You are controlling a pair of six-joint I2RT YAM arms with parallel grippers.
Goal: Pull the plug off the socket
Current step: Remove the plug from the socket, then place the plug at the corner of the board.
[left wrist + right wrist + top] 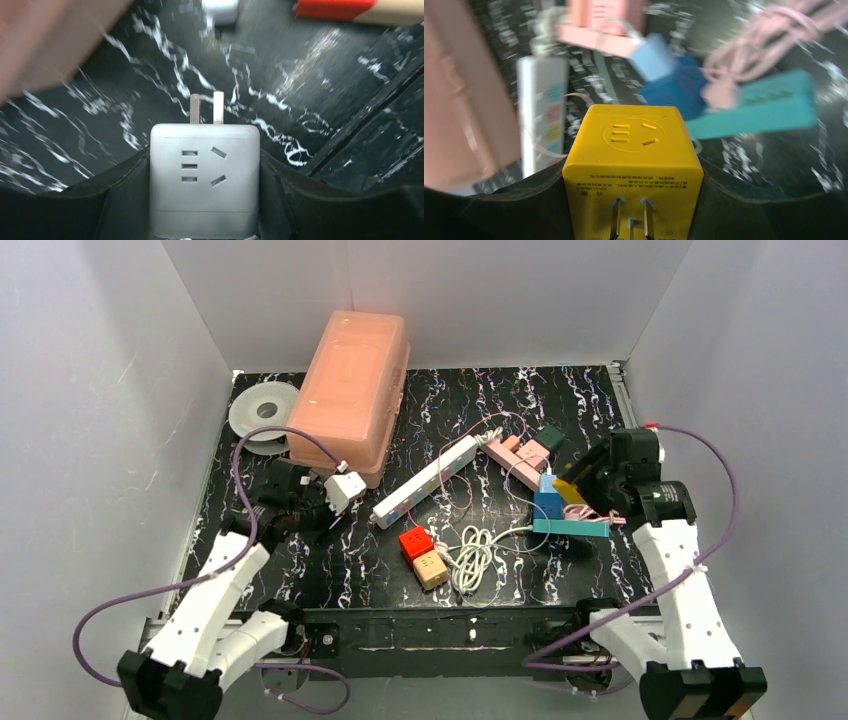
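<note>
White plug [204, 190] sits clamped in the left end effector [205, 167], prongs [205, 107] bare and pointing forward, so it is judged clear of the white socket strip [425, 480] lying ahead. Right end effector [633, 172] likewise clamps a yellow plug [631, 142], prongs exposed, teal socket strip [764, 105] beyond it.

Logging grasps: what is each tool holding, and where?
Left tool holds the white adapter by its two side faces; right tool holds the yellow cube adapter by its sides.
</note>
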